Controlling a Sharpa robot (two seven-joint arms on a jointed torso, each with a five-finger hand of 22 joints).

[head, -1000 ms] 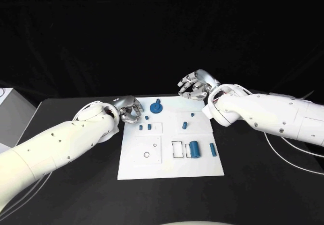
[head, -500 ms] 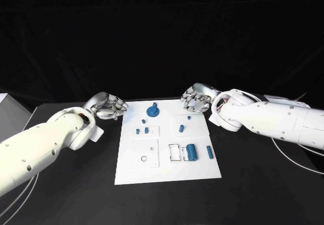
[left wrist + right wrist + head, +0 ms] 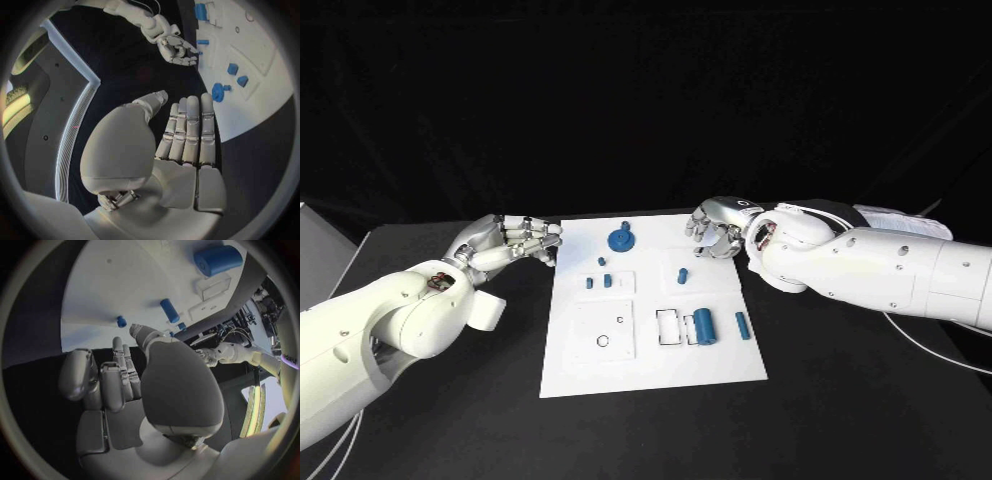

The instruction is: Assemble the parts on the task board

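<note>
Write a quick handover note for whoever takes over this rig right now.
Left hand: holds nothing, fingers extended together, over the black table beside the white task board.
Right hand: holds nothing, fingers curled in, at the board's far right corner.
On the board: round blue disc part, fat blue cylinder, slim blue pin, several small blue pieces.
Done: cannot tell.
Left: assembly.

The left arm reaches in from the near left, its left hand (image 3: 514,240) raised with fingers (image 3: 187,130) held straight and close together, thumb out to the side, holding nothing. The right arm comes in from the right; the right hand (image 3: 718,226) has its fingers (image 3: 112,382) partly curled (nothing between them).
</note>
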